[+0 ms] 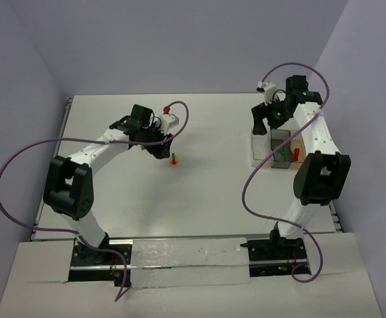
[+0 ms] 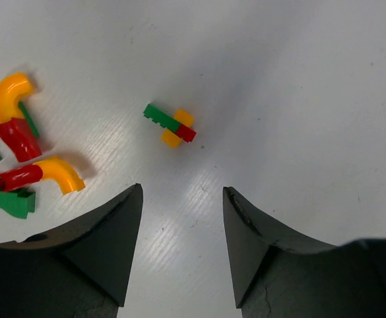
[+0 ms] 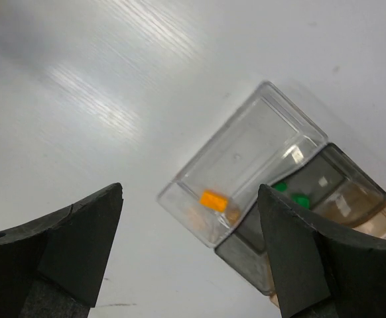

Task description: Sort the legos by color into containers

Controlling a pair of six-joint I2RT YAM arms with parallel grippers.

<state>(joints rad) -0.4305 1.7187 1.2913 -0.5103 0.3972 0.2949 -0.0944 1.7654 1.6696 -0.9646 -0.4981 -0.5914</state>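
Left gripper [image 2: 182, 192]: jaws half-spread, empty, straddling line to joined legos [image 2: 171, 126] at frame centre, apparently lining up pick. Right gripper [image 3: 190, 192]: jaws wide, empty, over containers [image 3: 246, 149] at lower right; orange lego [image 3: 214, 200] lies inside clear bin.

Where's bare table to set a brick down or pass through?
Bare white table lies between the small stacked green, red and yellow brick and the row of clear plastic bins. Crowded: loose red, green and yellow pieces beside the left tool.

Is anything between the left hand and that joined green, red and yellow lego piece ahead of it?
Nothing visible. Only bare table lies between the left hand and the joined lego piece; the other legos sit off to the side.
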